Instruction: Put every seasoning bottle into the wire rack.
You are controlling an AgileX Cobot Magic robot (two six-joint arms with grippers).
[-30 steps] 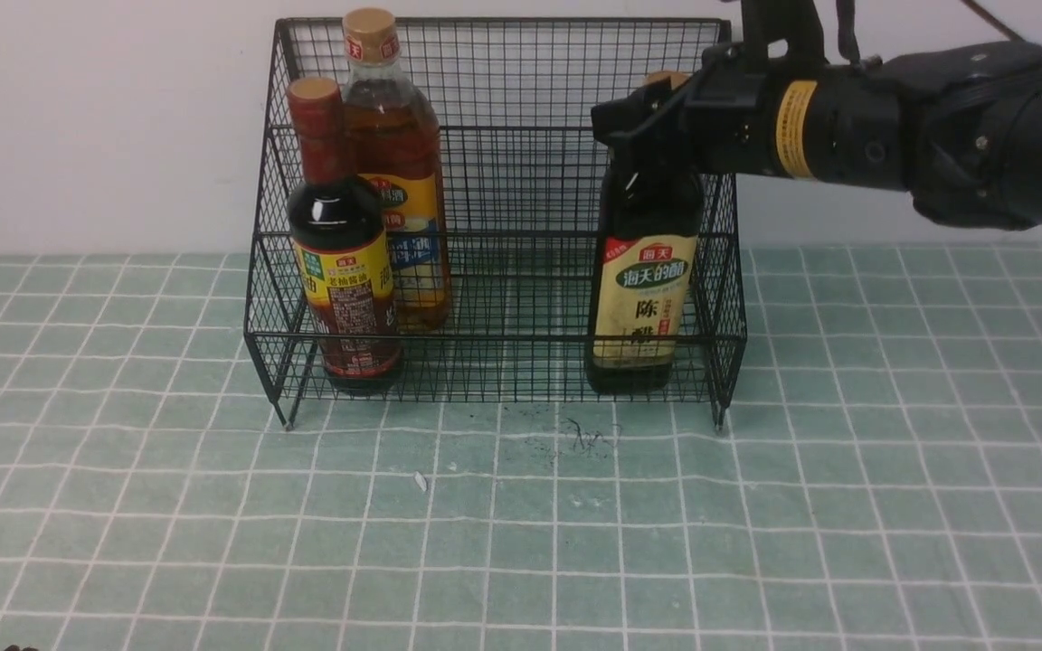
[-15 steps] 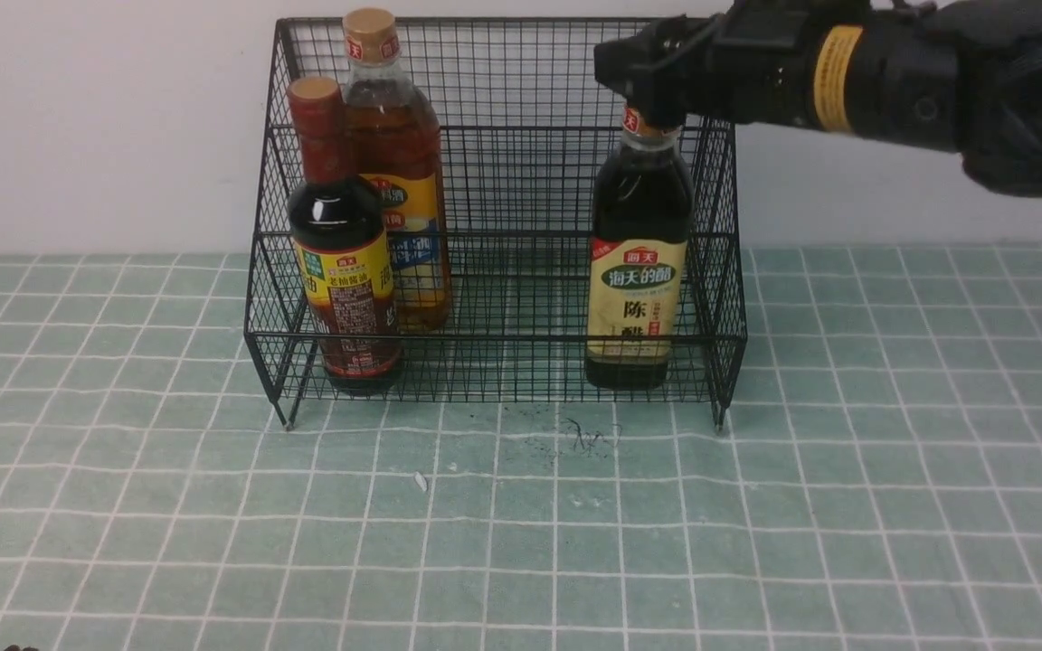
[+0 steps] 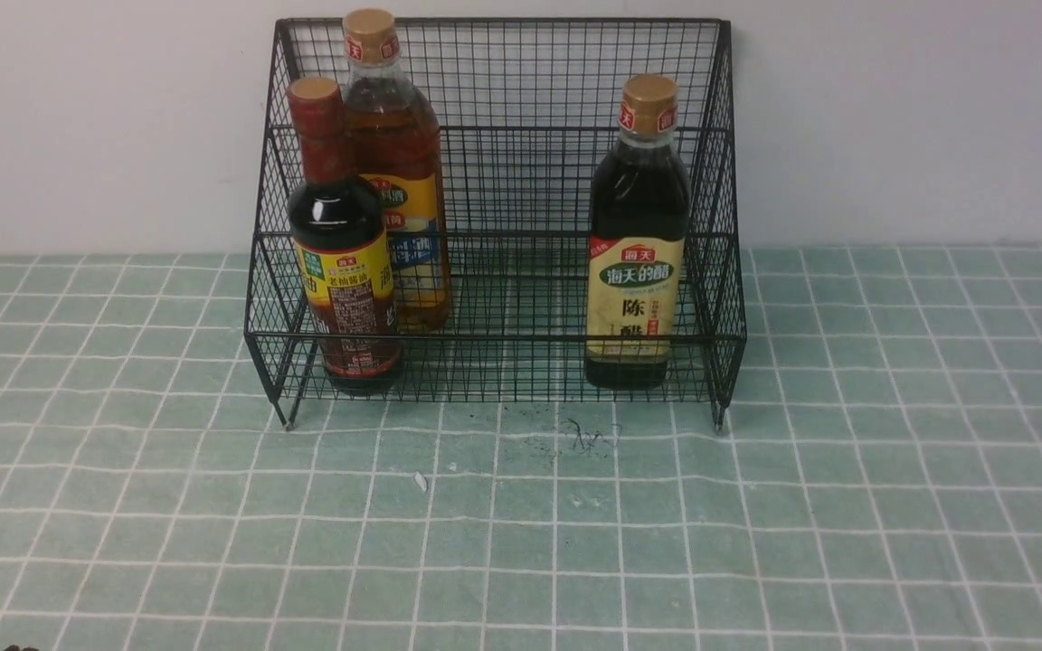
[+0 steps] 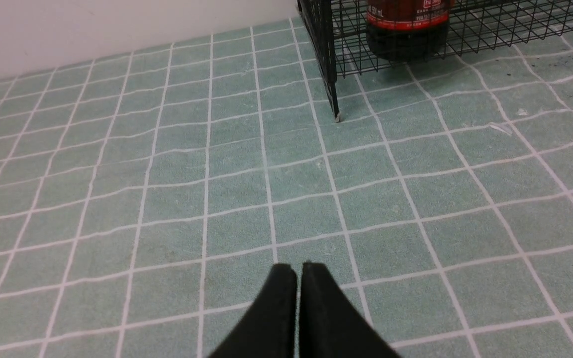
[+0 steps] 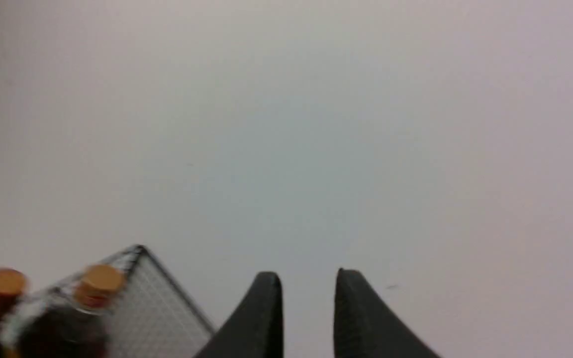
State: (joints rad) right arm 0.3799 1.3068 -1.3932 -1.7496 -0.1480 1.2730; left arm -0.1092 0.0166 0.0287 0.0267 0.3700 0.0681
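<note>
All three seasoning bottles stand upright in the black wire rack [image 3: 503,339]. The dark one with a red neck wrap [image 3: 343,271] is front left, the amber one [image 3: 399,163] is behind it, and the dark tan-capped one [image 3: 639,262] is front right. Neither arm shows in the front view. My left gripper [image 4: 299,268] is shut and empty low over the cloth, with the rack's front foot [image 4: 335,112] and the red-wrap bottle's base [image 4: 406,25] ahead. My right gripper [image 5: 309,281] is open and empty, facing the wall above the rack's top corner [image 5: 140,251] and a blurred tan cap [image 5: 100,281].
A green checked cloth [image 3: 521,542] covers the table, with dark specks [image 3: 580,434] and a small white scrap [image 3: 420,481] in front of the rack. A pale wall [image 3: 892,117] stands right behind the rack.
My right gripper let go of the tan-capped dark bottle's neck, rose and left the front view. The bottle stays upright in the rack. The left arm has not moved.
</note>
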